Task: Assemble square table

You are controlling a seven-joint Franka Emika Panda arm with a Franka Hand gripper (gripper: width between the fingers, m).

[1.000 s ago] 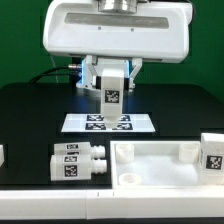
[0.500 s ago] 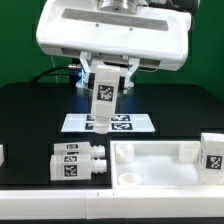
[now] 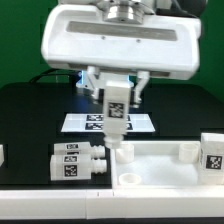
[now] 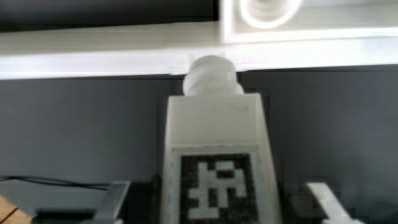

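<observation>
My gripper is shut on a white leg with a black-and-white tag and holds it upright. Its lower end hangs well above the table, short of the near left corner of the white square table slab. In the wrist view the leg fills the middle between my fingers, with the gripper around its tagged part. The slab's rim and a corner hole lie beyond the leg's rounded tip. Two more legs lie side by side to the slab's left.
The marker board lies flat behind the held leg. Another tagged leg stands at the slab's right end. A white piece shows at the exterior view's left edge. A round hole sits in the slab's near left corner.
My gripper has carried the leg level toward the exterior camera, from above the marker board toward the slab's near left corner. The other parts have not moved.
</observation>
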